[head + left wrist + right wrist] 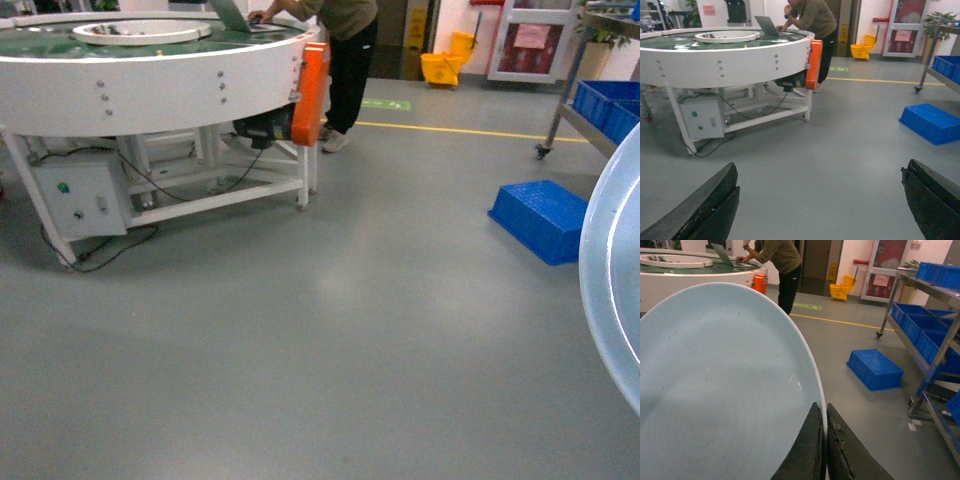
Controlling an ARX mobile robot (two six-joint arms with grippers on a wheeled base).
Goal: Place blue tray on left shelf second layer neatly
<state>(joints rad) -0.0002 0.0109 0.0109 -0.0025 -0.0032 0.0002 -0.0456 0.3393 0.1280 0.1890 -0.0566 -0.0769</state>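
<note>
The blue tray (725,390), a pale glossy round dish, fills the left of the right wrist view, held up on edge. My right gripper (823,406) is shut on its raised rim, one finger on each face. In the head view only the tray's curved edge (612,270) shows at the far right, and neither gripper is visible. My left gripper (819,169) hangs open over bare floor with nothing between its fingers. A stainless-steel shelf (935,315) with blue crates on its tiers stands to the right. I cannot tell whether it is the left shelf.
A big round white conveyor table (150,80) with a control box (75,195) and loose cables stands at the left. A person (345,60) leans on it. A blue crate (540,218) lies upturned on the grey floor. A yellow mop bucket (445,65) sits far back.
</note>
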